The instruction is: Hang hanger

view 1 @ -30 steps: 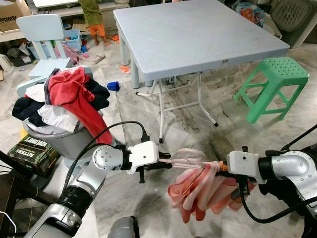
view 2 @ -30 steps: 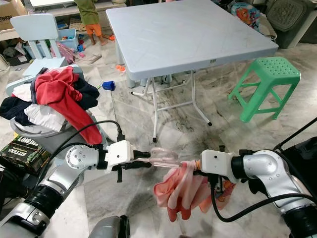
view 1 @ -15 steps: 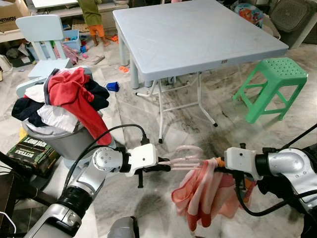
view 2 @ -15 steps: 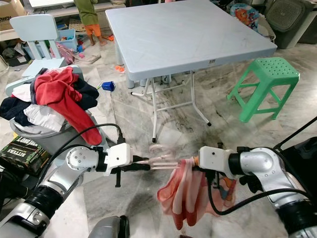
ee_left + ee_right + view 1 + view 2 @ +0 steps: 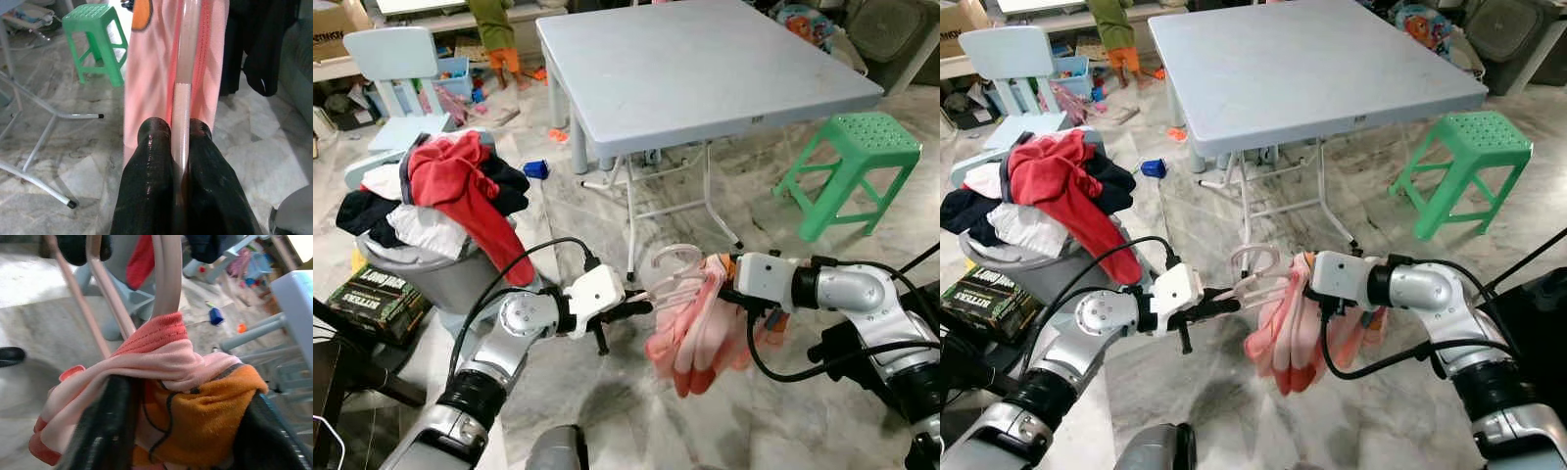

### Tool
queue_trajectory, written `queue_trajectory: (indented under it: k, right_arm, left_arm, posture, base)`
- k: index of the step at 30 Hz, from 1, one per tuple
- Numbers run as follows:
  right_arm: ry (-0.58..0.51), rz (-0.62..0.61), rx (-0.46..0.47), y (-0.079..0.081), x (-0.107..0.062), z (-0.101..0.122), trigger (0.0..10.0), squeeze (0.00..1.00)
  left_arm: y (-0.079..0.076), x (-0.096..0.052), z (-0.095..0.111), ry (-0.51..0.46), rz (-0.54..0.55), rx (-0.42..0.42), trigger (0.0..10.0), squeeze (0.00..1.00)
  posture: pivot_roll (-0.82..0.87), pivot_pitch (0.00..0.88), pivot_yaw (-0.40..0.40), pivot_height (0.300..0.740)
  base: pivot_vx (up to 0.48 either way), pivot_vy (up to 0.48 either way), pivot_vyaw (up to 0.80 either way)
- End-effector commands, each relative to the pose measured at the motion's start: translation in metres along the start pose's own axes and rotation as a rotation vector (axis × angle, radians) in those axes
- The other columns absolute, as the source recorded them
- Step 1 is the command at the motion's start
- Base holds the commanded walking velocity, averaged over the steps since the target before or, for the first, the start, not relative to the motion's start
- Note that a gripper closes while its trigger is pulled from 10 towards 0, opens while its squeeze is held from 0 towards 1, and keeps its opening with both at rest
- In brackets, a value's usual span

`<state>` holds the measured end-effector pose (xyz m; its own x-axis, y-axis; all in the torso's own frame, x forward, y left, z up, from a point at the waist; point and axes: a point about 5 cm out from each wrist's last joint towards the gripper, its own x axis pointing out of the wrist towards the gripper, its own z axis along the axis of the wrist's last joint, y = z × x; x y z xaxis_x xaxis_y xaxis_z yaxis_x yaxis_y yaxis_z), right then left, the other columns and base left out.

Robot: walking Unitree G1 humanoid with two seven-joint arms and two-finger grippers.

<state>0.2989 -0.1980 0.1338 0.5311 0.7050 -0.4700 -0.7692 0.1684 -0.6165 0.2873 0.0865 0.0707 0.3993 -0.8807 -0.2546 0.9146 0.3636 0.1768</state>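
A pale pink plastic hanger (image 5: 671, 277) is held low over the marble floor, in front of the table. My left gripper (image 5: 644, 305) is shut on one arm of the hanger (image 5: 184, 98), pinching the bar between both black fingers (image 5: 152, 161). A pink and orange garment (image 5: 700, 328) drapes from the hanger and bunches downward. My right gripper (image 5: 729, 284) has the bunched garment between its parted fingers, where it wraps one end of the hanger. The hook (image 5: 1252, 260) rises above the two grippers.
A grey folding table (image 5: 705, 59) stands ahead with thin metal legs (image 5: 631, 220). A green stool (image 5: 857, 166) is to the right. A grey basket heaped with clothes (image 5: 440, 196) sits on the left, beside a pale blue chair (image 5: 396, 69). A person (image 5: 494, 29) stands far back.
The right gripper has risen a little and moved forward toward the table, while the left gripper has hardly moved. The right arm swung inward, and the hanger tilted so the hook stands more upright.
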Motion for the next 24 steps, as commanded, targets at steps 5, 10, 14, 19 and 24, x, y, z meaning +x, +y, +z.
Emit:
queue_trajectory:
  k: [5,10,14,19,24]
  right_arm:
    - [0.015,-0.055,-0.038,-0.009,0.004,-0.002,10.0,1.0]
    - [0.038,-0.097,-0.057,-0.017,0.0,-0.005,10.0,1.0]
    - [0.056,-0.127,-0.045,-0.019,-0.002,-0.009,10.0,0.5]
    - [0.078,-0.219,0.015,-0.019,-0.006,-0.016,10.0,0.0]
    - [0.089,-0.305,0.048,-0.02,-0.007,-0.019,10.0,0.0]
  left_arm:
    - [0.009,-0.004,-0.001,-0.009,0.072,-0.035,0.0,0.0]
    - [0.005,-0.002,-0.003,-0.001,0.057,-0.034,0.0,0.0]
    - [0.006,-0.001,-0.002,-0.002,0.07,-0.034,0.0,0.0]
    - [0.01,-0.001,-0.001,-0.015,0.104,-0.054,0.0,0.0]
    - [0.01,-0.002,-0.003,-0.007,0.118,-0.079,0.0,0.0]
  posture:
    - [-0.05,0.016,0.003,0.74]
    - [-0.05,0.019,0.005,0.74]
    - [-0.05,0.02,0.005,0.74]
    - [-0.05,0.025,0.009,0.74]
    - [-0.05,0.028,0.018,0.74]
  base:
    - [0.0,0.0,0.0]
    - [0.0,0.0,0.0]
    - [0.0,0.0,0.0]
    - [0.0,0.0,0.0]
    - [0.0,0.0,0.0]
